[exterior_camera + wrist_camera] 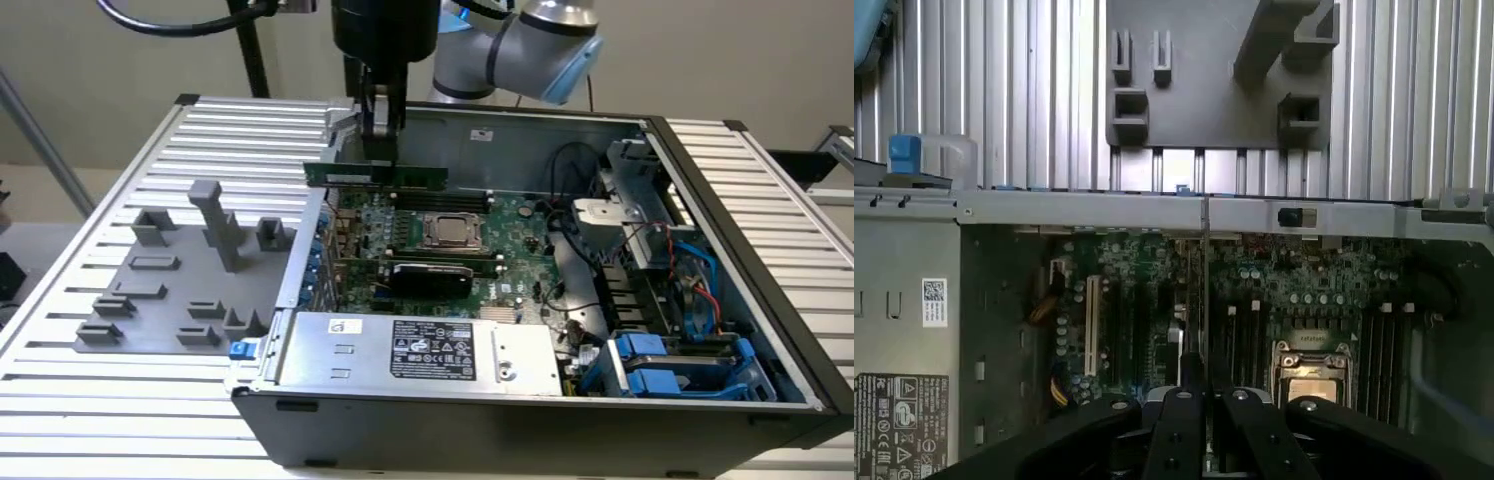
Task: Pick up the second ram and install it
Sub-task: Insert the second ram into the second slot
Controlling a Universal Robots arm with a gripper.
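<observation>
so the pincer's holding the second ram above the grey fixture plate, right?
Not the place. The pincer does hold the second ram, but above the motherboard inside the open case, near its far wall. The exterior view shows it.

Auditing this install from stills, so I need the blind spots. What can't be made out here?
Exterior view: the hand covers the middle of the second ram; the ram hides the motherboard behind it, so whether they touch is unclear.
Wrist view: the ram is edge-on; its chips are unseen.
Exterior view: power supply label text is too small.
</observation>
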